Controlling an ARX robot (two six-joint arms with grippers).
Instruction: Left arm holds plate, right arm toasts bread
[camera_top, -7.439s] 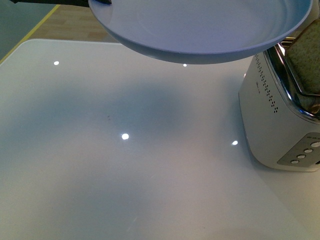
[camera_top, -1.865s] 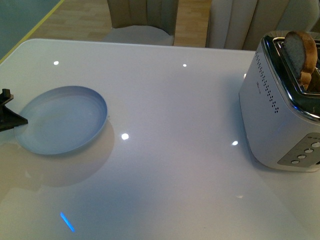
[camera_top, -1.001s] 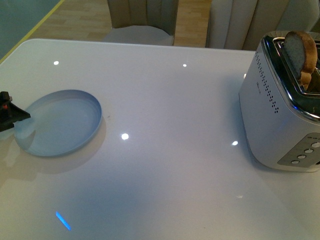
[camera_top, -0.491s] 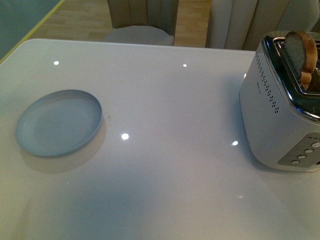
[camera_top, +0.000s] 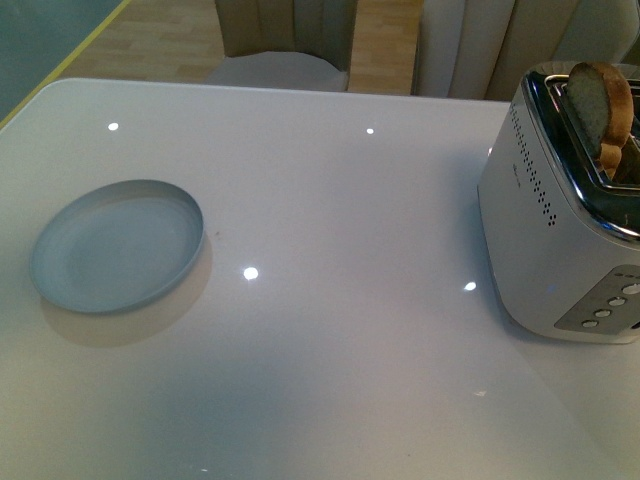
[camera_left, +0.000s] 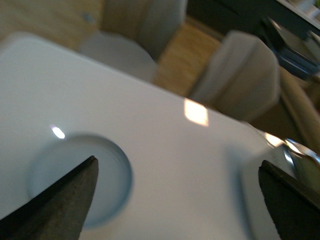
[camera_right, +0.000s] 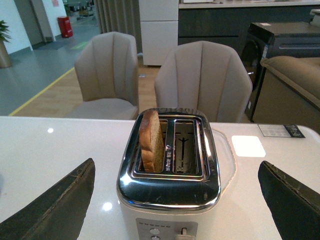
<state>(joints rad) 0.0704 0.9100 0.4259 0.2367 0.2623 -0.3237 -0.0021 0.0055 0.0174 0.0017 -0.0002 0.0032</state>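
The pale blue-grey plate (camera_top: 117, 245) lies flat and empty on the white table (camera_top: 340, 330) at the left; it also shows blurred in the left wrist view as plate (camera_left: 80, 185). The bread (camera_top: 603, 110) stands upright in a slot of the white toaster (camera_top: 560, 240) at the right edge, its rounded top sticking out. From the right wrist the bread (camera_right: 151, 142) sits in one slot of the toaster (camera_right: 170, 185), the other slot empty. My left gripper (camera_left: 180, 200) is open, above the table beside the plate. My right gripper (camera_right: 175, 200) is open, facing the toaster. Neither arm shows in the front view.
Two beige chairs (camera_right: 202, 82) stand behind the table's far edge. The toaster's buttons (camera_top: 612, 305) and lever (camera_right: 183, 232) face the near side. Ceiling lights reflect off the glossy tabletop.
The plate was held high, then came down onto the table at the left. The left gripper tip let go of its rim and left the front view. The bread has moved.
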